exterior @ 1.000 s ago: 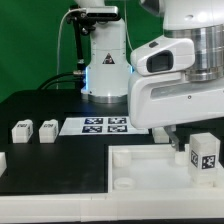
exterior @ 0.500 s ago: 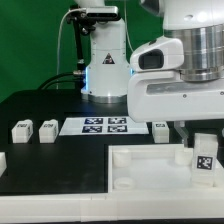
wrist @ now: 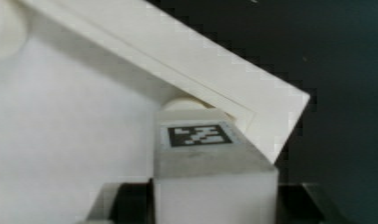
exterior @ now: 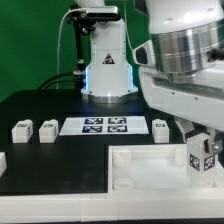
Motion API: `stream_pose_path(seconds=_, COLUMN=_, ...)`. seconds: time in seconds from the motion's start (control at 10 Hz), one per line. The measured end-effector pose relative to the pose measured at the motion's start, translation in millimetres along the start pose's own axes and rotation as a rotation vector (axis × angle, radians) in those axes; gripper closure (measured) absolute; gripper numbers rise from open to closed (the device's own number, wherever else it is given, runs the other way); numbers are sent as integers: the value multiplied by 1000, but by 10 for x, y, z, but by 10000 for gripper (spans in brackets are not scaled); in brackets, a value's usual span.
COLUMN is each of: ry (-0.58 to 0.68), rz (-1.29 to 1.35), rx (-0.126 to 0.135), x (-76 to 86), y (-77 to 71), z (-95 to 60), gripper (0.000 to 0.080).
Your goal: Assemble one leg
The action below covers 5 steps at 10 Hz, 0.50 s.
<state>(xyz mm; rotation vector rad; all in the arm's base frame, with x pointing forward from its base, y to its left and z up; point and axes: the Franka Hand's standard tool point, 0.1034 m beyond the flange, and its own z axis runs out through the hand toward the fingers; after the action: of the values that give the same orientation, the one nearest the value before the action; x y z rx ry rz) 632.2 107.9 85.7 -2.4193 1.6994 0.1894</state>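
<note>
Green cloth backed the scene, and a black tabletop (exterior: 40, 105) carried the parts, with the arm's base (exterior: 105, 70) standing at its far side. Nearest the camera lay the big white tray part (exterior: 150, 168), a shallow square with a raised rim. At the tray's near corner, toward the exterior view's right, the leg (exterior: 205, 157) stood upright just inside the rim. It was a small white block with a black-and-white square tag facing the camera.

The wrist view showed the same leg (wrist: 204, 150) as a long white bar with the tag on its upper face. Its rounded end was tucked against the inner angle of the tray's rim (wrist: 221, 70). Whether that end sat in a socket could not be told.

The dark fingers (wrist: 129, 205) pinched the leg from both sides at the end away from the corner. The bulky white arm (exterior: 185, 60) loomed above that corner of the tray.

Behind the tray lay the marker board (exterior: 107, 125). Two matching blocks (exterior: 22, 130) stood well beyond the tray's far edge on the exterior view's left. Another matching block (exterior: 160, 127) stood just behind the tray's far edge.
</note>
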Motion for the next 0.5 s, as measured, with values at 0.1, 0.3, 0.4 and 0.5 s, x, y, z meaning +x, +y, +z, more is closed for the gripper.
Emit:
stream_pose_path(seconds=0.1, ry=-7, rz=78, rx=3, x=1, y=-1, z=-1, gripper=505)
stream_pose_path(seconds=0.3, ry=-8, rz=181, rx=2, x=-15, y=0, z=6, gripper=429)
stream_pose_path(seconds=0.4, ry=-8, rz=169, rx=2, x=-16, y=0, z=6, gripper=429)
stream_pose_path(seconds=0.5, ry=-8, rz=144, rx=2, x=-17, y=0, z=8, gripper=294)
